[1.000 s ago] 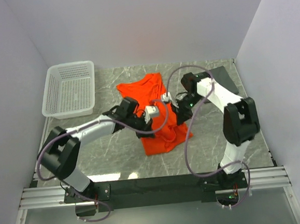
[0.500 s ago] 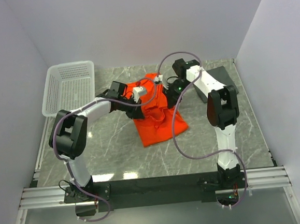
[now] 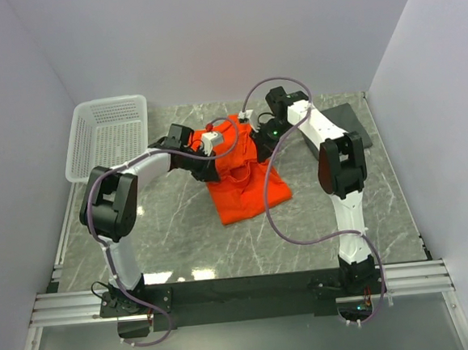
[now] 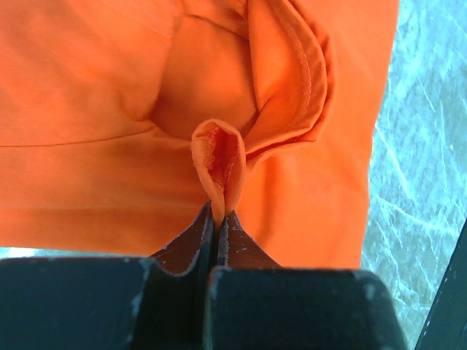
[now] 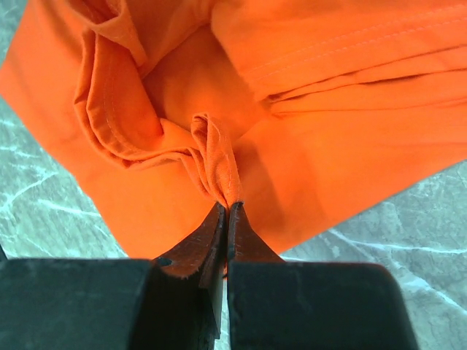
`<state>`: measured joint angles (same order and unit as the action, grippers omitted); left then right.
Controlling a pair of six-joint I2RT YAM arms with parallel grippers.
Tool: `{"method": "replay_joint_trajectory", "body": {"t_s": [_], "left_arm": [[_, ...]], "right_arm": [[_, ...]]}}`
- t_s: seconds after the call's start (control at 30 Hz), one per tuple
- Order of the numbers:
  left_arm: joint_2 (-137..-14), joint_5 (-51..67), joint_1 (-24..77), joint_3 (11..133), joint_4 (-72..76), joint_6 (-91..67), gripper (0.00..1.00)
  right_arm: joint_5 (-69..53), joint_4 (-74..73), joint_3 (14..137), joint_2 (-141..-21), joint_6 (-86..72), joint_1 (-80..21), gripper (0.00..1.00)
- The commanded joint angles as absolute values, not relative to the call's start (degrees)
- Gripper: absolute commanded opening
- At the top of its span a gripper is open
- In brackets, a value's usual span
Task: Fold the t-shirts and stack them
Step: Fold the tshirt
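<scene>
The orange t-shirt (image 3: pixel 247 192) lies partly folded on the marble table, at its middle back. My left gripper (image 3: pixel 209 167) is shut on a pinched fold of its cloth (image 4: pixel 219 157) at the shirt's left side. My right gripper (image 3: pixel 258 147) is shut on another pinched fold (image 5: pixel 215 157) at its right side. Both hold the cloth low over the rest of the shirt. The dark grey t-shirt (image 3: pixel 345 119) lies flat at the back right, partly hidden by my right arm.
A white lattice basket (image 3: pixel 111 138) stands at the back left. Grey walls close in the table on three sides. Bare marble shows beside the shirt in both wrist views (image 4: pixel 419 146) (image 5: pixel 44 197).
Both grippers have carried pinched folds in the shirt's middle toward the back of the table, the near edge trailing flat behind. The shirt now lies shorter and farther back.
</scene>
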<state>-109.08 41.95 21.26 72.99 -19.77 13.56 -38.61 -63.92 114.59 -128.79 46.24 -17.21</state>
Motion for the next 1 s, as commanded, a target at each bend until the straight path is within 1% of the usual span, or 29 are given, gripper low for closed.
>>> {"method": "replay_joint_trajectory", "body": {"t_s": [0.0,0.97], "left_arm": [[-109.42,40.87,20.57,76.2,-19.42,12.83,0.01],[-117.15,37.18,16.79,85.34,-21.8,11.95,0.0]], "right_arm": [[-37.62,-61.44,117.59,-129.55,43.33,-16.79,0.0],[-31.55,-49.75,120.32,-132.27,30.5,-16.96,0.0]]}}
